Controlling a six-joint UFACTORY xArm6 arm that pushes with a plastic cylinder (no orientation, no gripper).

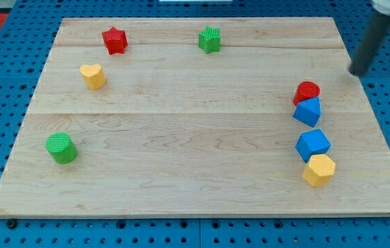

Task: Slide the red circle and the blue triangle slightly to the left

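**Board inspection: red circle and blue triangle at right side, tip standing clear**

While the arm stood at the upper right of the frame, my tip (355, 71) rested over the right edge of the wooden board (181, 138), up and to the right of the red circle (307, 90) and apart from it. No contact with any block was observed. The rod carried no jaws, so no open or closed state applied; it ended in a plain dark point.

The red circle lay at the right side of the frame, a little above mid-height. The blue triangle (308, 112) sat directly below it, and the two appeared to touch, though the seam between them was hard to make out at this angle. Below that pair, with a small gap, a blue block (313, 144) of roughly cubic or hexagonal outline was recorded, and a yellow hexagon (319, 170) pressed against its lower right side. These four formed a loose column down the right of the frame.

Elsewhere, a red star (114, 40) stood at the upper left, with a yellow heart (93, 76) below and to its left. A green star (209, 39) sat at the upper centre. A green cylinder (61, 148) occupied the lower left. All four lay well apart from the tip and from the task pair.

The board rested on a blue perforated table (2, 89).
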